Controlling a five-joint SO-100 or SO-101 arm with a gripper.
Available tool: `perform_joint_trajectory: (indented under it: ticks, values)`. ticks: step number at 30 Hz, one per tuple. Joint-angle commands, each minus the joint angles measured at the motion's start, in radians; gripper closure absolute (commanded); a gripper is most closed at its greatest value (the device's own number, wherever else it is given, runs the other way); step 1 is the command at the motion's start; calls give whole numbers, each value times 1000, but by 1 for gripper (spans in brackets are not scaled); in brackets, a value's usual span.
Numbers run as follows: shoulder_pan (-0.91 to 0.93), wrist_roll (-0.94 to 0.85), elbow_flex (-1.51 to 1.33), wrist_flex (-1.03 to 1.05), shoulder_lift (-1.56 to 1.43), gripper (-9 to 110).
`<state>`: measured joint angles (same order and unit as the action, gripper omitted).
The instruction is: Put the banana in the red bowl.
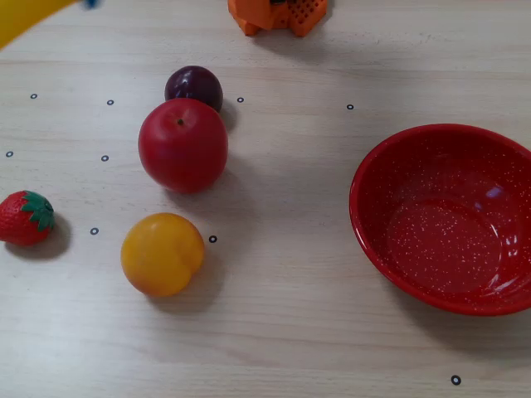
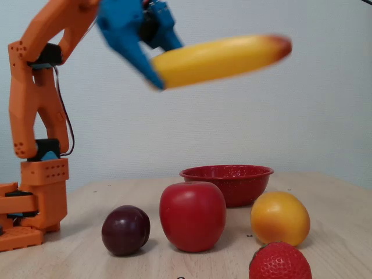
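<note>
While the banana [image 2: 221,58] hangs high in the air in a fixed view taken from bench level, the blue claw [image 2: 152,65] grips it at one end only, jaws closed on the fruit, with the long body and its orange-brown tip sticking out to the right. Risk, as I judge it: an end grip on a glossy plastic banana may let it pivot or slip out during the carry; the blur suggests quick motion, which would make that worse. Red bowl [image 2: 226,181] sits low at the back, well apart from the banana. Apple [image 2: 193,216], plum [image 2: 125,230], orange fruit [image 2: 280,218] and strawberry [image 2: 280,263] stand in front of the bowl.

From above, in a fixed view, only a yellow sliver of the banana [image 1: 29,16] shows at the top left corner; claw not identifiable here. Bowl [image 1: 373,186] is at the right, empty. Plum [image 1: 193,87], apple [image 1: 182,145], orange fruit [image 1: 163,254] and strawberry [image 1: 25,217] lie on the bench [image 1: 290,332] between corner and bowl. A high carry should clear them; a drop would land among them. A long banana released off-centre could tip over the rim.
</note>
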<state>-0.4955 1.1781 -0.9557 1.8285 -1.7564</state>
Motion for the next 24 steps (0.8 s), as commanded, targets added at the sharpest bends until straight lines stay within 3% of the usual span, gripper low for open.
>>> perform_joint_trajectory:
  ticks: [1,12,24]
  values:
    - [172,-132,37,98,-124,101]
    - [742,-557,176,98,77,101]
    - [959,-775,353,98,512,101]
